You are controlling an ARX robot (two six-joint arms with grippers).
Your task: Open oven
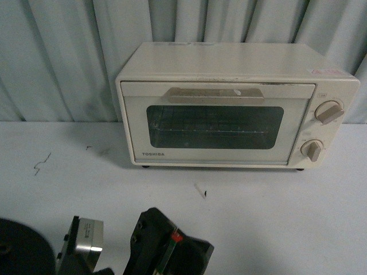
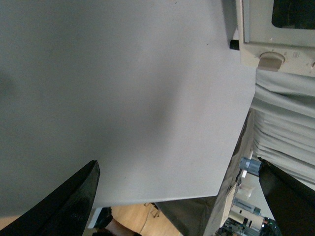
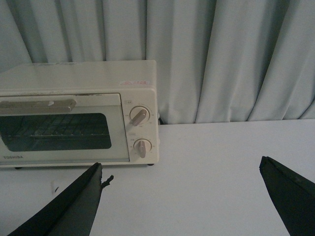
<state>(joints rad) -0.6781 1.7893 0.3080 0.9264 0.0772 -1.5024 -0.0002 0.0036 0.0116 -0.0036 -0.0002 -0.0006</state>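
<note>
The oven (image 1: 229, 69) stands on the white table (image 1: 275, 217), near its back edge.

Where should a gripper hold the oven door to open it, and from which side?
The flat bar handle at the top of the door, from the front, slightly above. It sticks out, and its high place suggests the door swings down.

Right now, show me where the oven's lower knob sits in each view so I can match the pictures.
Front view: lower knob on the right-hand panel of the oven, under the upper knob.
Left wrist view: lower knob on the visible oven corner, near its black foot.
Right wrist view: lower knob just beneath the upper knob.
Shared landmark: the dark glass window, in all three.
</note>
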